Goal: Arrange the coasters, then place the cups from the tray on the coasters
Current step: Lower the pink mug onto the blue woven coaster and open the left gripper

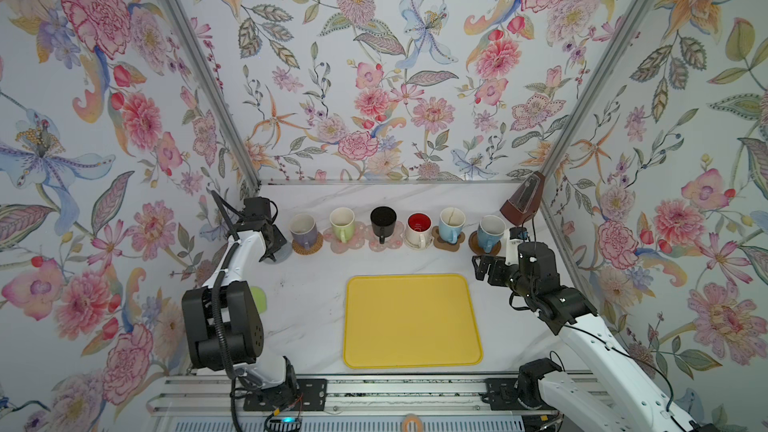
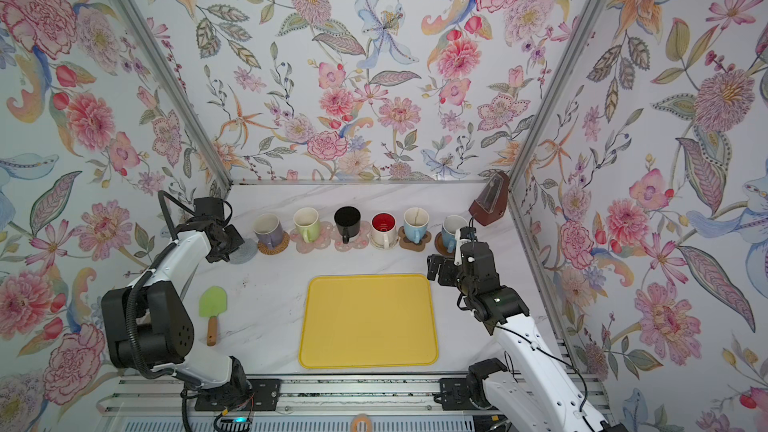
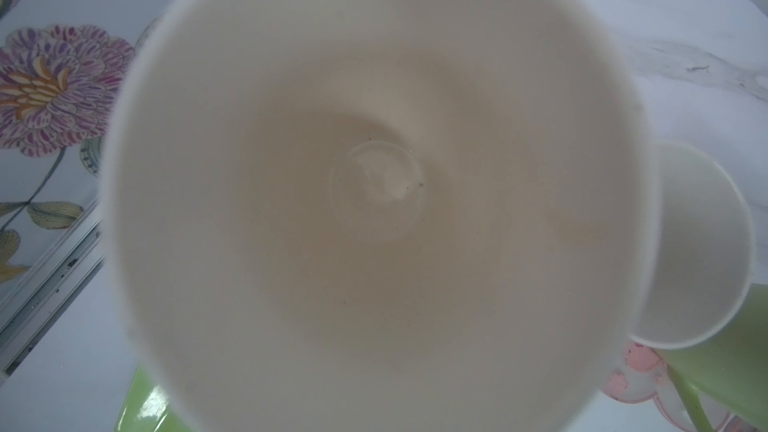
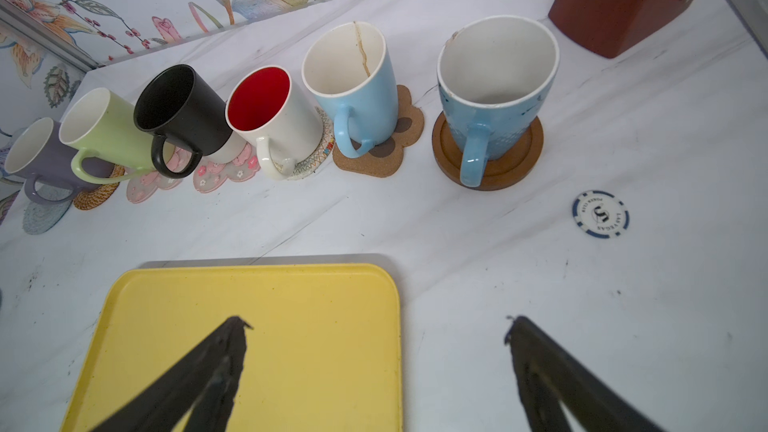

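Observation:
Six cups stand in a back row, each on a coaster: lavender [image 1: 302,228], light green [image 1: 343,221], black [image 1: 383,220], white with red inside [image 1: 419,228], and two light blue [image 1: 452,222] [image 1: 490,232]. The yellow tray [image 1: 411,320] is bare. A pale cream cup [image 3: 374,184] fills the left wrist view from above and hides the jaws. In both top views this cup is hidden under the left arm. My left gripper [image 1: 274,253] points down at the grey coaster [image 2: 245,252], shut on that cup. My right gripper [image 4: 376,326] hangs open and empty over the tray's right rim.
A brown metronome [image 1: 523,199] stands in the back right corner. A green spatula [image 2: 212,301] lies left of the tray. A blue and white chip [image 4: 600,214] lies right of the last blue cup. Floral walls close in on three sides.

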You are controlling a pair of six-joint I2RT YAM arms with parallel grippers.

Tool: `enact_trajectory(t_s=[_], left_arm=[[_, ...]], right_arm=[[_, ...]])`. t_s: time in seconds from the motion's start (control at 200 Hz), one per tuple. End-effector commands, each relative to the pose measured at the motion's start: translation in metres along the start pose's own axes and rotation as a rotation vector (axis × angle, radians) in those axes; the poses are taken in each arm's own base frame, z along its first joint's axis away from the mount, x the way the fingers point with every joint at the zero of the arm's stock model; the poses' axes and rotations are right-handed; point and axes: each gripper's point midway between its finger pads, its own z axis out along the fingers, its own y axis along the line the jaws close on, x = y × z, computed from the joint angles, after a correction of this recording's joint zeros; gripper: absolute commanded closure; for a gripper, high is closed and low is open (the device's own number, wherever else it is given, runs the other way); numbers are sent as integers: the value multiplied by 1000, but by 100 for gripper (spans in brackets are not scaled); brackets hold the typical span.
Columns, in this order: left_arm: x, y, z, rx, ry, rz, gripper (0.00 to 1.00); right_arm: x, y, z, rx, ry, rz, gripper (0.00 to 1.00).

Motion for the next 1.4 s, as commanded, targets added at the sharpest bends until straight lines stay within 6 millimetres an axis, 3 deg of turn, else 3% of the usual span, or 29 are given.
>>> enact_trajectory(t_s=[0.0, 0.245, 0.46, 1.161, 1.396], left_arm=[[-30, -12, 3, 34, -68, 9, 100], [-21, -15, 27, 24, -4, 32, 100], [-8, -17, 36, 48, 29, 26, 100], [21, -4, 41, 5, 84, 42, 100], [25, -9, 47, 20, 104, 40, 100]], right_arm=[[-11, 0, -7, 7, -25, 14, 1], [-11, -1, -9, 11, -27, 15, 1], [-11, -2, -8, 13, -25, 17, 1], [-6, -3, -3, 15, -5, 20, 1], [-8, -3, -5, 15, -17, 21, 1]])
